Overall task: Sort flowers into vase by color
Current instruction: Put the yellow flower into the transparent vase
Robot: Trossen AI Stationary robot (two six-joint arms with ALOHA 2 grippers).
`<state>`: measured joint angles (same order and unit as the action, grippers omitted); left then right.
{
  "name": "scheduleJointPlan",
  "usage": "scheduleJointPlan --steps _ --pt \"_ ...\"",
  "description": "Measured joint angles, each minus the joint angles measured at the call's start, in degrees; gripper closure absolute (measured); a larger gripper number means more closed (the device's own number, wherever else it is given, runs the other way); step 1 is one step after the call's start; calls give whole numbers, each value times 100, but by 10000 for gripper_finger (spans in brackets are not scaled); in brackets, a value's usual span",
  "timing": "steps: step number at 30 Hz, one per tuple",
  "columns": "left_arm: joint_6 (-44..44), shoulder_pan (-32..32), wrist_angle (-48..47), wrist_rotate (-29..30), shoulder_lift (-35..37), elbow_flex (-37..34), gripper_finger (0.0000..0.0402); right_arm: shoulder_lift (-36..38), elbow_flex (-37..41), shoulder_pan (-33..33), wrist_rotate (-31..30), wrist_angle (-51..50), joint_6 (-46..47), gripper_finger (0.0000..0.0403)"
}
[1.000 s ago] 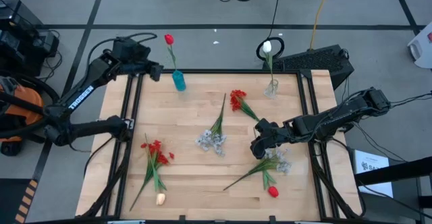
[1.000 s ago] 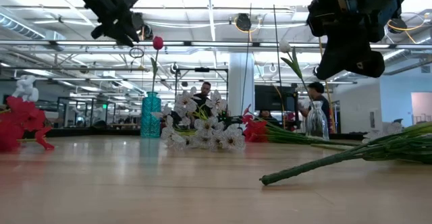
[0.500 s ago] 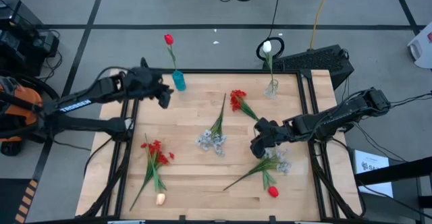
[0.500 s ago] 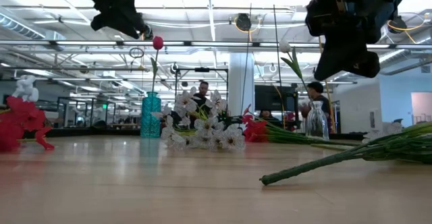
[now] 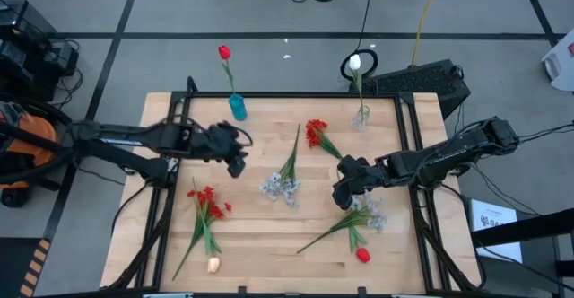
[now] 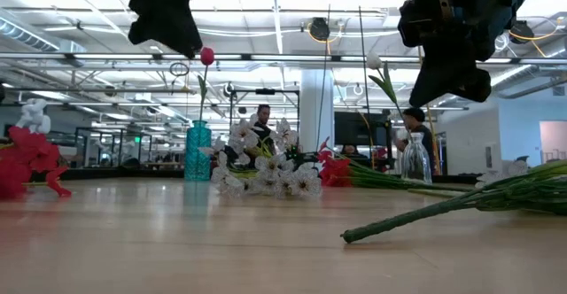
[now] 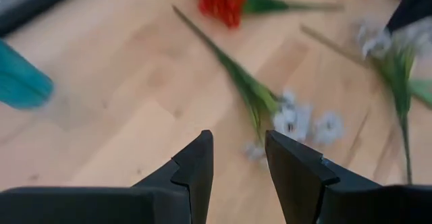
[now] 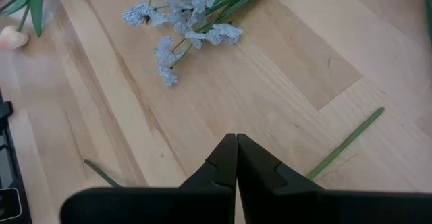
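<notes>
Jaws of the left gripper (image 5: 237, 163) parted, empty, hanging over bare wood left of centre on the pale wooden counter (image 5: 260, 244). Right gripper (image 5: 341, 196) jaws pressed together, nothing between them, above the counter's right half.

Pale bluish-white spray with a green stem (image 5: 285, 177) lies between the grippers; red clustered bloom (image 5: 316, 133) behind it. Teal vase with a red tulip (image 5: 237, 107) and clear glass vase with a white tulip (image 5: 360, 116) stand at the far edge. Red cluster stem (image 5: 208, 206) and cream-white bud (image 5: 213, 265) lie near the front left corner; another spray (image 5: 368, 214) and red bud (image 5: 362, 255) front right.
</notes>
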<state>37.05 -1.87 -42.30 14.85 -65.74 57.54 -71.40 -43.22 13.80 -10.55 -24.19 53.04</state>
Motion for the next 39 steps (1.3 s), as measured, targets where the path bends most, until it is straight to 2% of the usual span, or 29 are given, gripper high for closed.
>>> scheduleJointPlan --steps 3,5,10,15,17,22,29,33,39 --pt "-167 -185 -95 -235 -410 0 261 0 0 0 0 -1 -93 403" --pt "-802 -247 -92 -399 -685 0 261 0 0 0 0 -2 -172 403" --pt "-2459 -481 -151 -1261 -1260 0 261 0 0 0 -7 -2 -186 403" --pt "-4002 -1035 -822 -2142 -1614 0 261 0 0 0 -9 -2 -138 403" --pt "-4350 -1357 -1115 -2217 -1692 0 261 0 0 0 -9 -1 67 403" --pt "-4772 -2205 -1374 -2074 -1735 2 261 0 0 0 -11 0 710 403" --pt "-4794 -3281 -1357 -1818 -1735 2 261 0 0 2 -64 81 1241 403" --pt "-4791 -3702 -1358 -1810 -1738 4 261 0 0 2 -304 203 1383 403" --pt "-4560 -4140 -991 -1799 -1740 -131 261 0 0 2 -319 320 1385 403"
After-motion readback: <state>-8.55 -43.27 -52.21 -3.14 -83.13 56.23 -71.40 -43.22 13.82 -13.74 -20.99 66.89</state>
